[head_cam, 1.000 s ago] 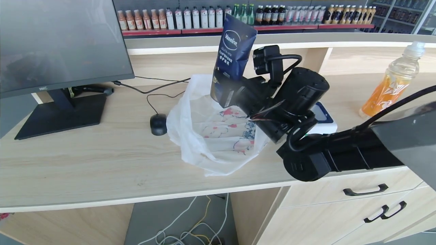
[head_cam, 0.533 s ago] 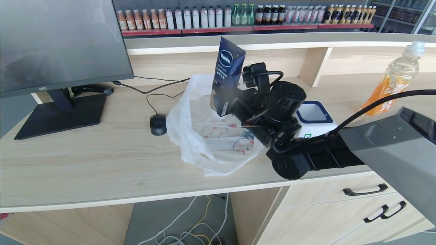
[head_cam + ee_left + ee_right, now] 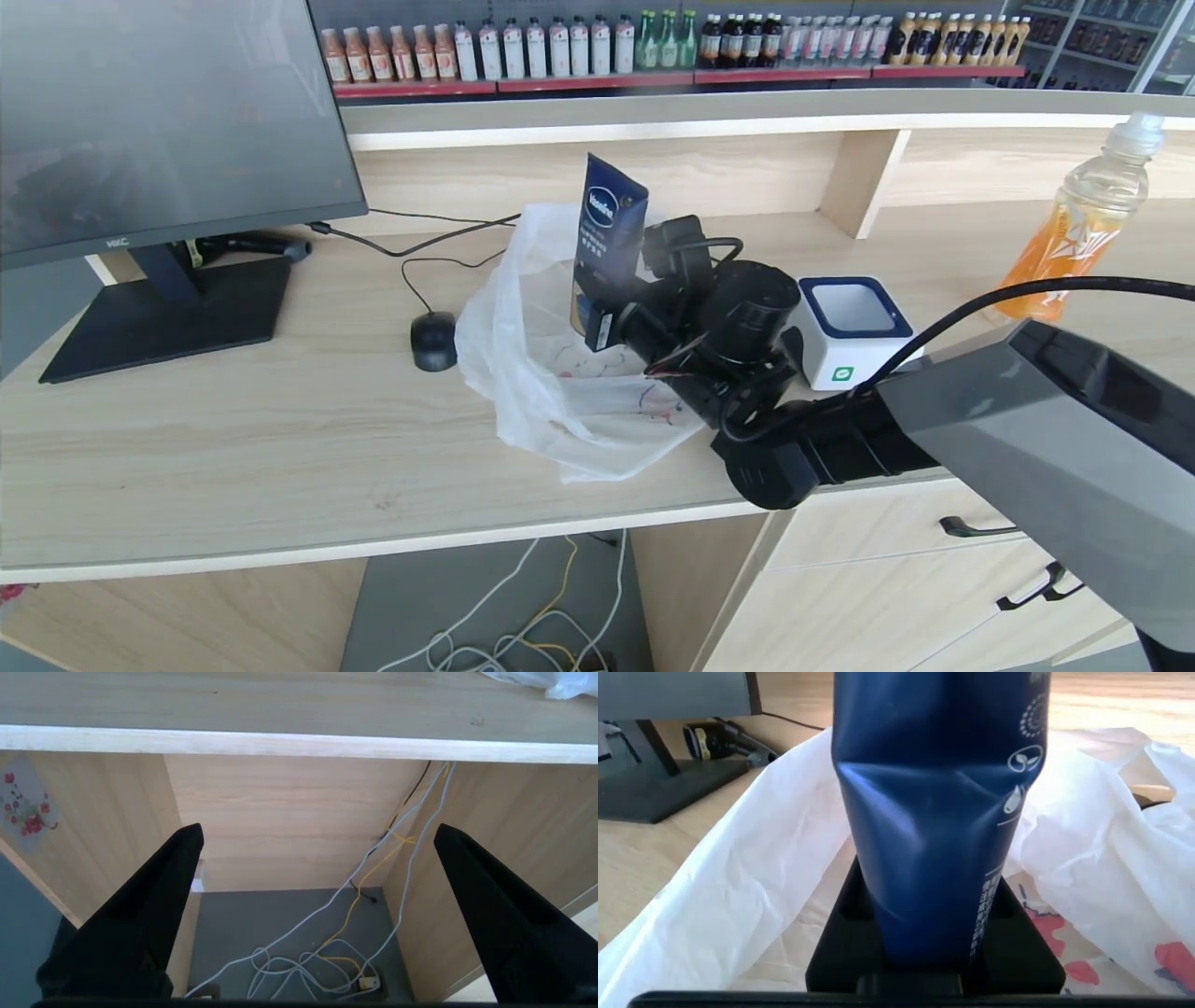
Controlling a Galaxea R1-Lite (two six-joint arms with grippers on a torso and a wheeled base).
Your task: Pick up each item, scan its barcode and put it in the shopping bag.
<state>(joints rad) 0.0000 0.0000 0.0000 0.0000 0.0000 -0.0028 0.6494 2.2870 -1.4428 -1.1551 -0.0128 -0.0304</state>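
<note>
Wooden counter (image 3: 233, 439) is seen nearest, with the left gripper (image 3: 313, 849) hung below its edge, jaws spread wide and empty. Over the mouth of one white shopping bag (image 3: 523, 373), one blue tube (image 3: 607, 219) is clamped upright by the right gripper (image 3: 599, 322). The tube is best lowered well inside (rim kept clear) before release. Beyond are counted one scanner (image 3: 850, 327) and one orange drink bottle (image 3: 1074, 224).

Dark monitor (image 3: 159, 112) on wooden counter (image 3: 233, 448), black mouse (image 3: 434, 342) near its stand, bottle-lined shelves (image 3: 653, 45) behind, loose cables (image 3: 523, 644) underneath.
</note>
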